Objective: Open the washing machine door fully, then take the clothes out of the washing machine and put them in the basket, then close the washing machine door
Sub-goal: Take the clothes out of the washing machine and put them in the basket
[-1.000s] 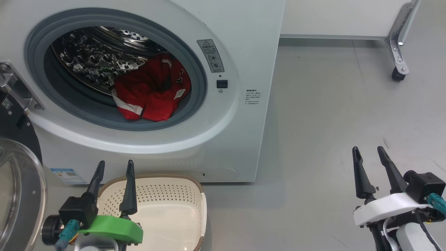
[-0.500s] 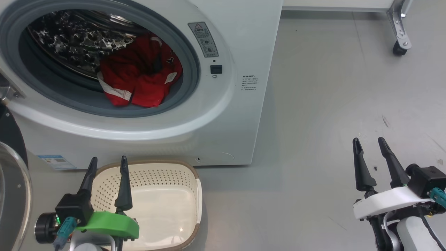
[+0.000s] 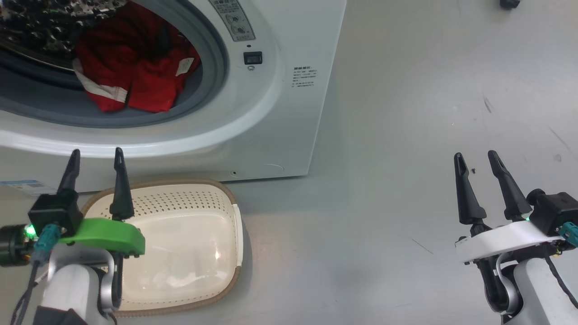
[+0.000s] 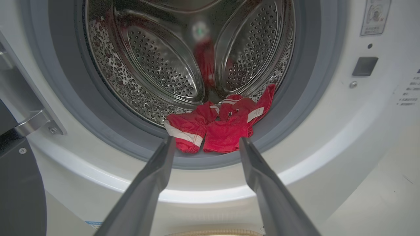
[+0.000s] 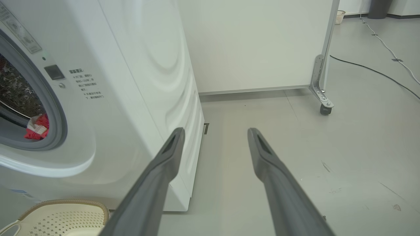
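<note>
A: Biggest first. Go.
B: Grey floor (image 3: 406,135), scuffed in spots. On it stands the washing machine (image 3: 289,113), a white front-loader, in the upper left of the head view.
A: Past the machine?
B: A white partition panel (image 5: 256,42) on a metal leg with a caster (image 5: 325,109). A cable (image 5: 377,72) runs across the floor beyond it.
A: Door?
B: The washing machine door (image 4: 19,193) is open. Its dark rim is at the left edge of the left wrist view, with the hinge bracket (image 4: 32,121) just above. Can't tell how far it has swung.
A: Inside?
B: Perforated steel drum (image 4: 157,65), grey gasket (image 4: 65,98) round the mouth. The clothes (image 3: 135,76) are red with white trim, bunched at the drum's lower front edge and draping onto the gasket. Lettering not readable.
A: Basket?
B: The basket (image 3: 189,201) is cream and perforated with a brown rim. It sits upright on the floor just in front of the machine, below the opening.
A: Hands, quick.
B: Left hand (image 3: 96,152): fingers spread wide, gripping nothing, above the basket's back left corner. It points at the machine's opening, from outside. In its wrist view the clothes lie between the two fingers, beyond the tips. Right hand (image 3: 475,155): fingers spread too, nothing held, over bare floor to the right of the machine, well apart from it.
A: Small stuff?
B: White tag (image 3: 184,67) on the clothes. Blue label (image 3: 20,186) low on the machine front, near the left hand.
</note>
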Robot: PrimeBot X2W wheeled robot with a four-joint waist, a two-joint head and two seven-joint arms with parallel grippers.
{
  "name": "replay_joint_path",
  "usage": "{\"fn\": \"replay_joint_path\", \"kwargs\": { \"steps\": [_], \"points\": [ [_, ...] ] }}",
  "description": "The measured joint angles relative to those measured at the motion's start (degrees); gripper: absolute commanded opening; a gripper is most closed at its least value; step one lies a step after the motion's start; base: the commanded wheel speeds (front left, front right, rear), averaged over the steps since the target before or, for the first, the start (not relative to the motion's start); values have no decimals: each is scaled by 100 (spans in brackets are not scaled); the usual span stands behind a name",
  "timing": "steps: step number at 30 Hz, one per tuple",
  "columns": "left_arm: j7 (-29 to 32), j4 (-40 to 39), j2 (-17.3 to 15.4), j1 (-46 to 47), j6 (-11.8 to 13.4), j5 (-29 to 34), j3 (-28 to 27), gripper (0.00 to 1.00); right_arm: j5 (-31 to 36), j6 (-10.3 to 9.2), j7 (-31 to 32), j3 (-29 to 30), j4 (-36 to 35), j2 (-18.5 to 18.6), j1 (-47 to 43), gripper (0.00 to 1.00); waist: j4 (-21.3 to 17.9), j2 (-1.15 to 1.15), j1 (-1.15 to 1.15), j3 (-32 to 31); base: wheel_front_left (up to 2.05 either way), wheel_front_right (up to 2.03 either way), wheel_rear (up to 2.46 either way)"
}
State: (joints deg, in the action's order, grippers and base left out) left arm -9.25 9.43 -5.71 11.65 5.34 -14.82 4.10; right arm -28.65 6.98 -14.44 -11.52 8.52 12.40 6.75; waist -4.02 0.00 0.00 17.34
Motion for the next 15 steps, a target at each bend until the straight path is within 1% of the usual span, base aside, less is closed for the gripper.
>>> {"fn": "replay_joint_path", "kwargs": {
  "steps": [5,9,12,13,15],
  "points": [
    [322,63,-237,496,18,152,-105,100,-12,0,0,-40,-53,5,174,100,-192,0,0,321,0,0,0],
    [645,236,-341,926,62,176,-325,100,-21,1,0,-98,-56,-2,311,100,-369,0,0,560,0,0,0],
    [894,405,-544,1242,76,227,-452,100,-57,1,0,-133,-57,-25,418,100,-522,0,0,719,0,0,0],
    [1050,522,-632,1484,85,230,-561,100,-59,1,0,-146,-54,-45,482,100,-627,0,0,817,0,0,0],
    [1188,656,-700,1695,90,232,-657,100,-67,1,0,-153,-48,-80,533,100,-733,0,0,906,0,0,0]
  ]
}}
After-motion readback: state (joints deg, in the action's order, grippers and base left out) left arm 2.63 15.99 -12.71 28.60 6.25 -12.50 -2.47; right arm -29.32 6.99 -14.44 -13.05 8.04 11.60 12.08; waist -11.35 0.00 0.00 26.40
